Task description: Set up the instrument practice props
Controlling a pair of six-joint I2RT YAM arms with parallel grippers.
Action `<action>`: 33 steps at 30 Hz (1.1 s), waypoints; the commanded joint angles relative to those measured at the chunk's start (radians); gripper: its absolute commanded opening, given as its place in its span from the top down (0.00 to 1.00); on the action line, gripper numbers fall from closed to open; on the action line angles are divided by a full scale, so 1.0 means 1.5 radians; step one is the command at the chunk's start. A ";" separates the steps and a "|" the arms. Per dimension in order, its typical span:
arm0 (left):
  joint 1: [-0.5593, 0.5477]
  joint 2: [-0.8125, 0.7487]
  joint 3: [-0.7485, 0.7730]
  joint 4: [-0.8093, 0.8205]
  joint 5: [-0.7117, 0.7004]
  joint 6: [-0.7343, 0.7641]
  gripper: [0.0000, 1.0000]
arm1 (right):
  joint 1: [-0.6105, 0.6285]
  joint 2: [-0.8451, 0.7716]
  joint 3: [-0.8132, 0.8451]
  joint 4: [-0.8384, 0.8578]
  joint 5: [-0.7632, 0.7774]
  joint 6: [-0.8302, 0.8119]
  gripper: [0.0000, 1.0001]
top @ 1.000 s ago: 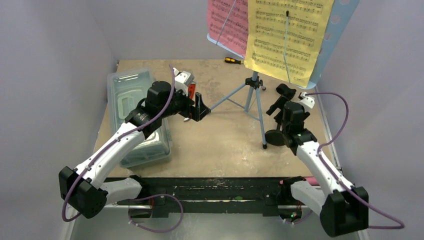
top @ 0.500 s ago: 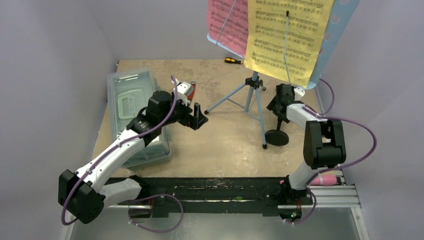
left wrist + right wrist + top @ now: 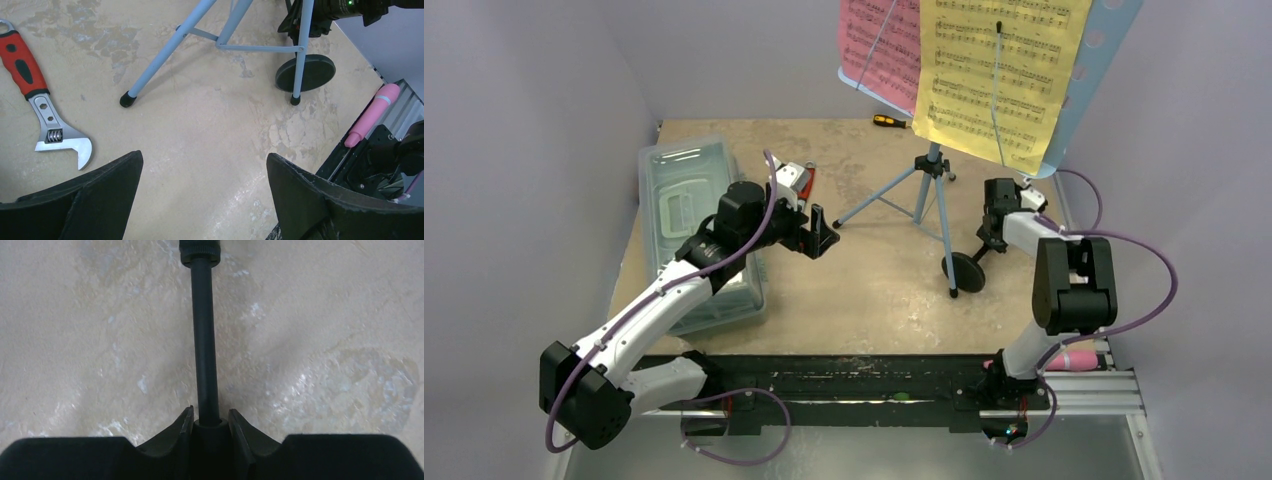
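The light blue music stand (image 3: pixel 932 170) rises on its tripod at the back of the table, carrying a pink page (image 3: pixel 882 45) and a yellow page (image 3: pixel 994 70). Beside its right leg is the black mic stand; its round base (image 3: pixel 968 272) appears tipped on edge. My right gripper (image 3: pixel 997 215) is shut on the mic stand's pole (image 3: pixel 204 340), and in the right wrist view my right gripper (image 3: pixel 210 420) pinches the pole's thicker collar. My left gripper (image 3: pixel 820 236) hovers open and holds nothing above bare table left of the tripod. The pink toy microphone (image 3: pixel 1074 358) lies on the rail near the right arm's base.
A red-handled wrench (image 3: pixel 30 85) lies on the table left of the left gripper. A clear lidded box (image 3: pixel 686 200) sits along the left edge, under the left arm. A yellow-handled screwdriver (image 3: pixel 889 121) lies at the back. A tripod foot (image 3: pixel 127 99) stands close ahead of the left gripper.
The right arm came down and its gripper closed on the mic stand's pole. The round base shifted slightly left and tipped. The left gripper drew back a little.
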 commanded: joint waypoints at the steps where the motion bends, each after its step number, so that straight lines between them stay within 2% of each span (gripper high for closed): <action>1: 0.002 -0.002 -0.003 0.019 0.000 0.009 0.06 | -0.003 -0.073 -0.033 -0.031 0.048 0.005 0.97; 4: 0.001 -0.001 -0.003 0.019 -0.001 0.009 0.06 | -0.004 -0.127 -0.042 -0.067 0.090 -0.010 1.00; 7: 0.001 0.002 -0.003 0.020 0.000 0.006 0.07 | -0.004 -0.183 -0.029 -0.143 0.197 0.001 1.00; 10: 0.002 0.005 -0.003 0.022 0.007 0.003 0.07 | -0.004 -0.244 -0.016 -0.163 0.262 0.009 1.00; 13: 0.001 0.010 -0.004 0.022 0.009 0.002 0.07 | -0.003 -0.278 0.004 -0.182 0.261 0.007 1.00; 17: 0.001 0.008 -0.005 0.019 0.001 0.005 0.07 | -0.003 -0.336 0.019 -0.217 0.154 -0.036 1.00; 21: 0.001 0.003 -0.005 0.017 -0.012 0.008 0.07 | -0.003 -0.491 -0.024 -0.215 0.042 -0.096 1.00; 24: 0.001 0.002 -0.005 0.016 -0.013 0.008 0.07 | -0.003 -0.613 -0.040 -0.236 -0.081 -0.113 1.00; 27: 0.001 0.001 -0.005 0.017 -0.005 0.004 0.07 | -0.003 -0.709 -0.038 -0.246 -0.245 -0.142 1.00; 33: 0.001 0.009 -0.003 0.029 0.023 -0.017 0.07 | -0.003 -0.813 -0.003 -0.341 -0.420 -0.130 1.00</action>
